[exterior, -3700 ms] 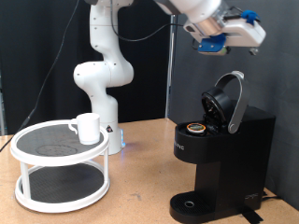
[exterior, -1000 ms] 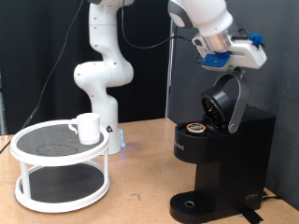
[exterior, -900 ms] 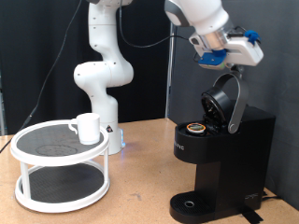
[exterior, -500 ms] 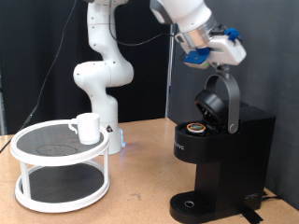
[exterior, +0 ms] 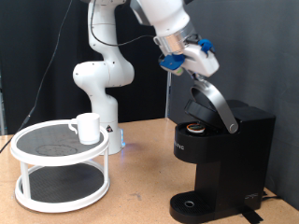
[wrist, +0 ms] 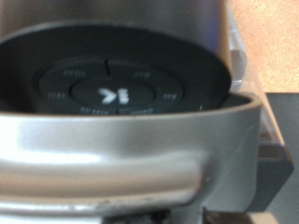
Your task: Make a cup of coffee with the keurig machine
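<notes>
The keurig machine [exterior: 229, 154] stands at the exterior view's right. Its hinged lid [exterior: 202, 105] is tilted forward, about half lowered over the chamber, where a brown-topped pod [exterior: 192, 127] still shows. My gripper [exterior: 192, 63], with blue parts, is right above the lid's silver handle [exterior: 214, 101], at its upper end. The wrist view is filled by the lid's round button panel [wrist: 117, 91] and the silver handle [wrist: 131, 168]; the fingertips show at the bottom edge. The cup [exterior: 88, 127], a small white mug, stands on the top tier of the white stand, far from the gripper.
The white two-tier round stand [exterior: 58, 175] is at the exterior view's left on the wooden table. The arm's white base [exterior: 99, 79] rises behind it. A black curtain hangs behind the machine. The round drip tray [exterior: 192, 205] sits under the spout.
My gripper has moved down and towards the exterior view's left, and the lid has swung forward from nearly upright to half lowered. The cup has not moved.
</notes>
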Action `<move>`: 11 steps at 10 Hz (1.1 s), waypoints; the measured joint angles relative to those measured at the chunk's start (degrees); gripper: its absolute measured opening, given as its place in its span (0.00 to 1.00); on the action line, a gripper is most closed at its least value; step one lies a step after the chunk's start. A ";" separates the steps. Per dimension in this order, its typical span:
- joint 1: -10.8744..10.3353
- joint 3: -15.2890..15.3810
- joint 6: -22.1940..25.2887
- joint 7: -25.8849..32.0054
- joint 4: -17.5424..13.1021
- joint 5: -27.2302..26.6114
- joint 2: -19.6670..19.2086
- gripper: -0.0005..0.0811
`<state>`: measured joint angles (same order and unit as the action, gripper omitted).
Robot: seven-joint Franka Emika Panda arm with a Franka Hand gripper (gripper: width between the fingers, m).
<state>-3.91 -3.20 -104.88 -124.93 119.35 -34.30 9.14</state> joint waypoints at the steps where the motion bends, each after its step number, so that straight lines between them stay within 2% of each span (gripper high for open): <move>1: 0.60 -0.26 -0.35 -0.11 0.63 0.63 -0.10 0.01; 5: 2.35 -0.86 -6.26 -1.20 3.56 2.74 -2.16 0.01; 11: 3.50 -1.47 -11.36 1.17 3.35 2.06 -10.01 0.01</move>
<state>-0.41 -4.67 -116.24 -123.77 122.70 -32.24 -0.87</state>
